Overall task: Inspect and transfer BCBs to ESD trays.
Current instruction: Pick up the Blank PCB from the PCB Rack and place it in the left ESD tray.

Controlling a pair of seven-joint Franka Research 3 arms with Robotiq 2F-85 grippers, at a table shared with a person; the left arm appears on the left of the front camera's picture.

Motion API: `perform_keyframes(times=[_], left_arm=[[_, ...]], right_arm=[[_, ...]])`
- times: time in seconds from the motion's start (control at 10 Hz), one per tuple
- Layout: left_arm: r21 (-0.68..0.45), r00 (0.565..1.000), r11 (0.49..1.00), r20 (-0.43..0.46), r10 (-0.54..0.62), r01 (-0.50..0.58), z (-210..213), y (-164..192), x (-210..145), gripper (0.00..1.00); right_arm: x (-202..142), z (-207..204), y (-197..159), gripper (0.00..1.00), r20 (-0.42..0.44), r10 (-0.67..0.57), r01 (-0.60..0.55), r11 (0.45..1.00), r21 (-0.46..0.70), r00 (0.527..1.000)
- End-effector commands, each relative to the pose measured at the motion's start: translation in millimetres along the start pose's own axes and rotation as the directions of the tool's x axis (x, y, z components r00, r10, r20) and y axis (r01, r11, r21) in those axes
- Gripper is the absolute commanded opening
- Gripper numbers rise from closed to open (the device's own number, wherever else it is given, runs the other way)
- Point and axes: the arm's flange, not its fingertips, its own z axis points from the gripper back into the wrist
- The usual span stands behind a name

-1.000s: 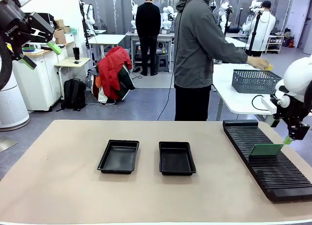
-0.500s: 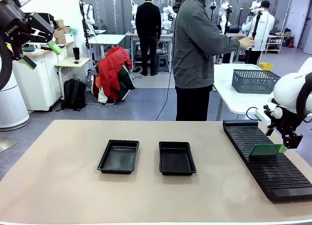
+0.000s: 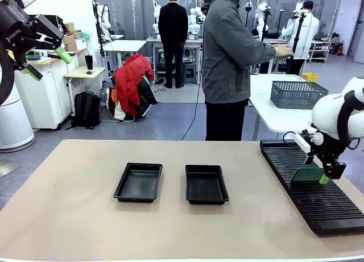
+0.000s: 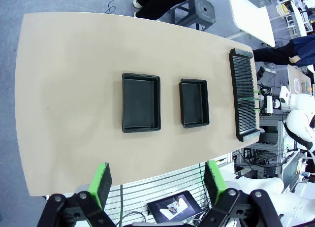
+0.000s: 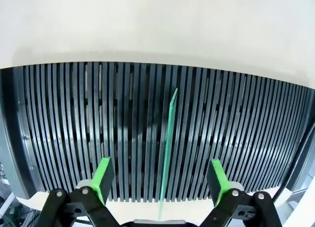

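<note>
Tan table [image 3: 68,216] noted in the front view, with two black trays [image 3: 138,183] set side by side at its middle. A black slotted rack [image 3: 318,208] is laid along the right side. One green board [image 3: 306,174] is stood in the rack, leaning. The right gripper [image 3: 325,177] is placed at the board's right end. The left gripper [image 3: 48,65] is held high at upper left, fingers spread.

Left wrist view: green pads [image 4: 102,180] are seen wide apart, released, high over table, trays and rack.

Right wrist view: the board is seen edge-on, held in a rack slot between parted pads [image 5: 103,173]. One pad is seen on each side, apart from the board; the grip is released.
</note>
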Motion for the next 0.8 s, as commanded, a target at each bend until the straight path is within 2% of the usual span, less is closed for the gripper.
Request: perform_keyframes(times=[0.0, 0.5, 0.6, 0.7], left_arm=[[-0.001, 1.0, 1.0, 0.001, 0.001, -0.001, -0.9, 0.5, 0.1, 1.0], [-0.001, 1.0, 1.0, 0.001, 0.001, -0.001, -0.9, 0.5, 0.1, 1.0], [-0.001, 1.0, 1.0, 0.001, 0.001, -0.001, -0.9, 0.5, 0.1, 1.0], [-0.001, 1.0, 1.0, 0.001, 0.001, -0.001, -0.9, 0.5, 0.1, 1.0]], right_arm=[[-1.4, -11.0, 4.0, 1.0, 0.011, 0.023, -0.022, 0.998, -0.054, 1.0], [2.1, -17.5, 13.6, 1.0, 0.001, -0.03, 0.03, 0.994, -0.104, 1.0], [2.6, -10.7, 5.2, 1.0, -0.006, -0.012, 0.012, 0.999, -0.049, 1.0], [2.6, -10.7, 5.2, 1.0, -0.006, -0.012, 0.012, 0.999, -0.049, 1.0]])
